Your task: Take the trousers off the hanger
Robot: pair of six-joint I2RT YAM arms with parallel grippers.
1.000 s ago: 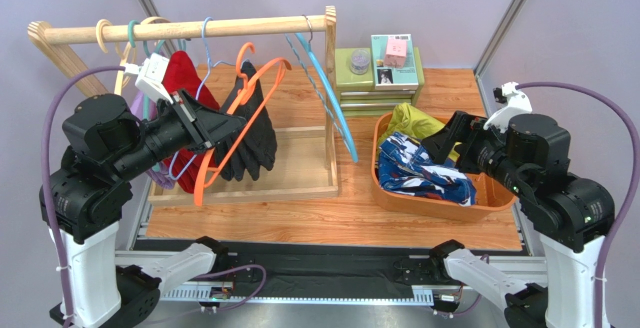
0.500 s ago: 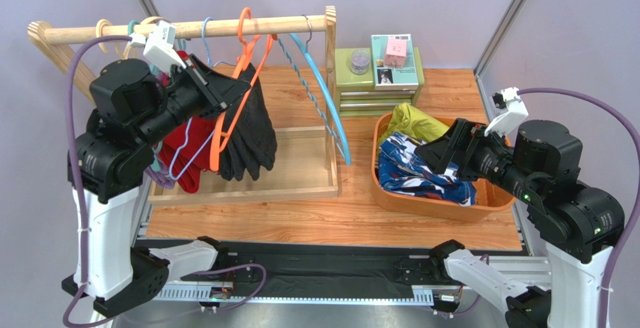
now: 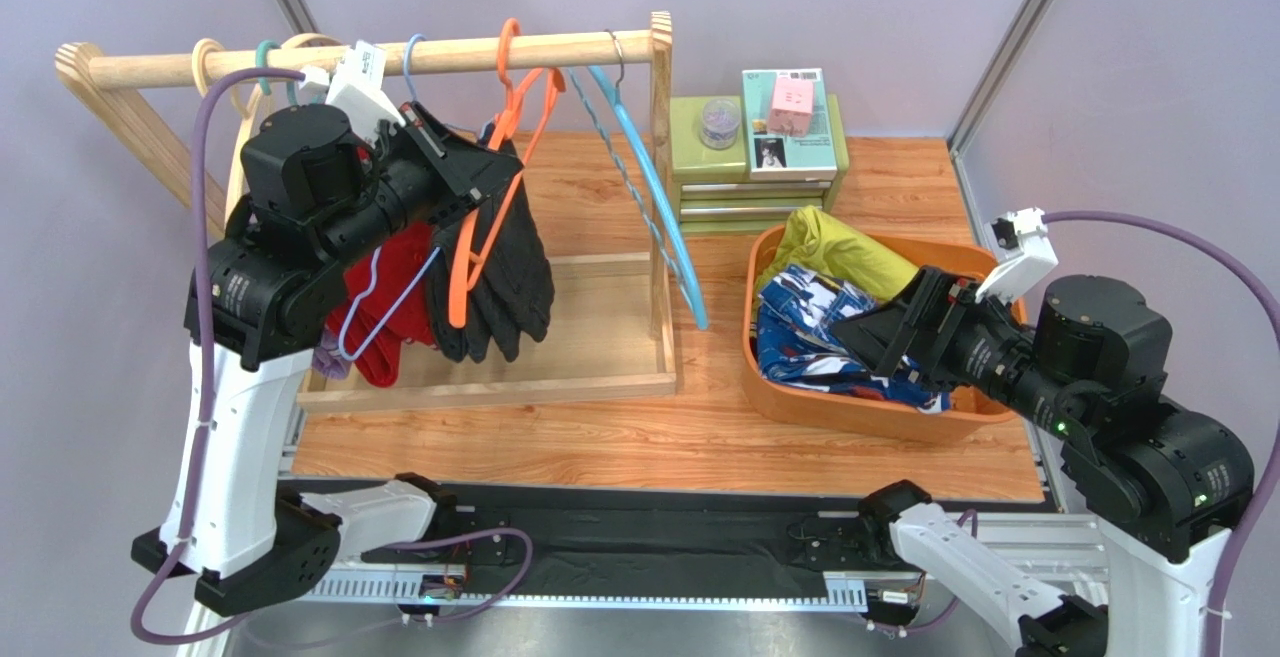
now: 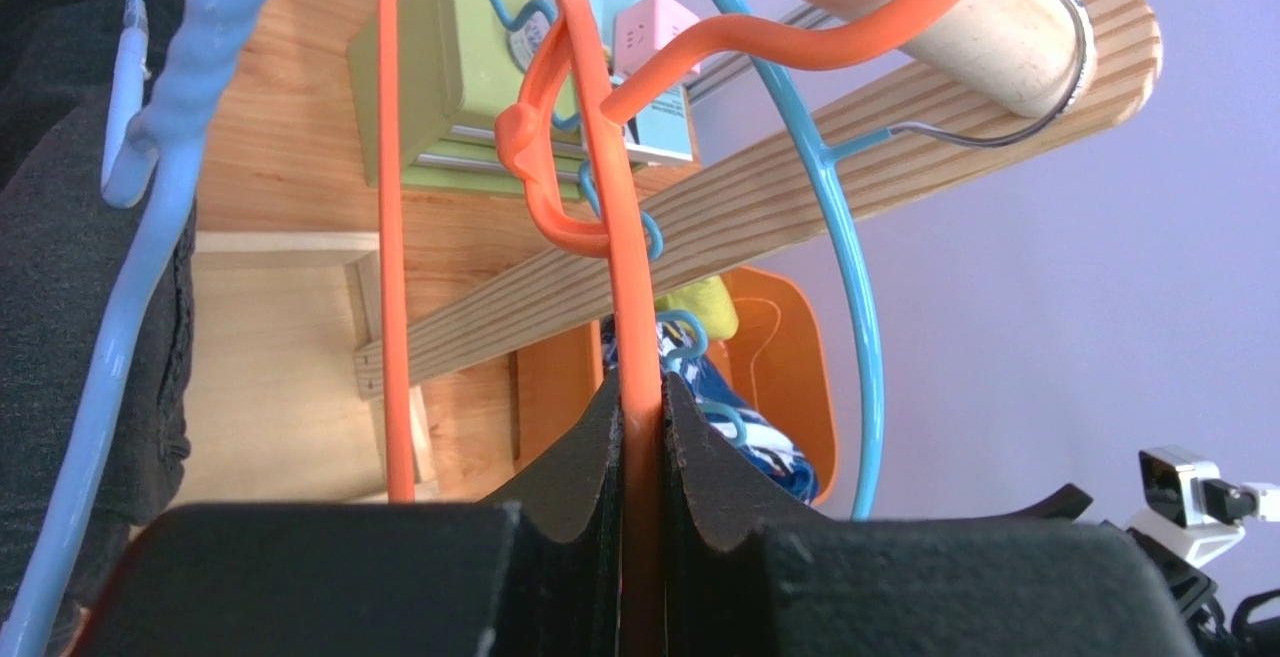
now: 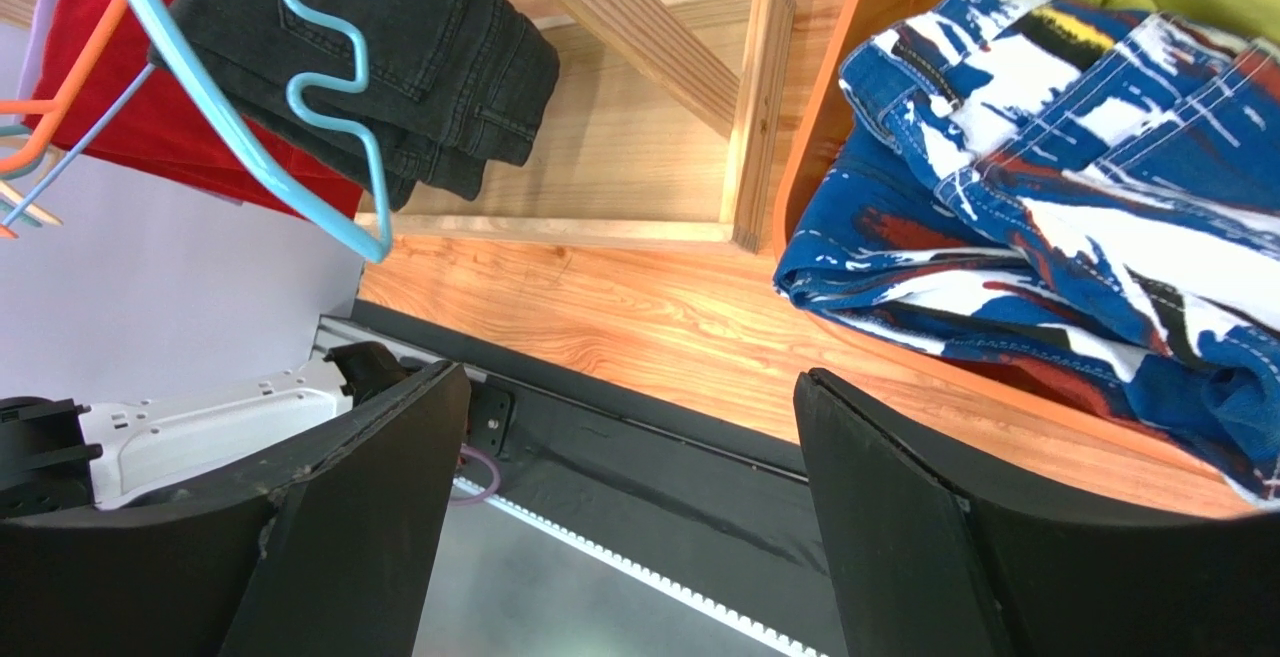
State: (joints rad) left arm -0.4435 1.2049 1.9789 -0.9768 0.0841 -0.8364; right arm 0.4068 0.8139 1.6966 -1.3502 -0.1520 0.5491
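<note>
Far left, under the wooden rail (image 3: 376,57): a red garment (image 3: 383,282), hanging low; just right of it, the left gripper (image 4: 642,405), raised near the rail, jaws pressed together on the thin bar of the orange hanger (image 4: 628,282); hook of that hanger over the rail. Close beside the hanger's lower arm, a black garment (image 3: 508,275), dangling over the wooden tray. Further right, a bare blue hanger (image 3: 666,207) hooked at the rail's end post. Right of the rack, an orange basket (image 3: 857,414) on the table – inside it both pairs of trousers, off any hanger: the yellow-green trousers (image 3: 842,245) at the back; the navy trousers (image 3: 812,335) crumpled in front, spilling toward the near rim. Farthest right, the right gripper (image 3: 864,332) – jaws wide apart, gripping nothing, poised over the navy cloth.
</note>
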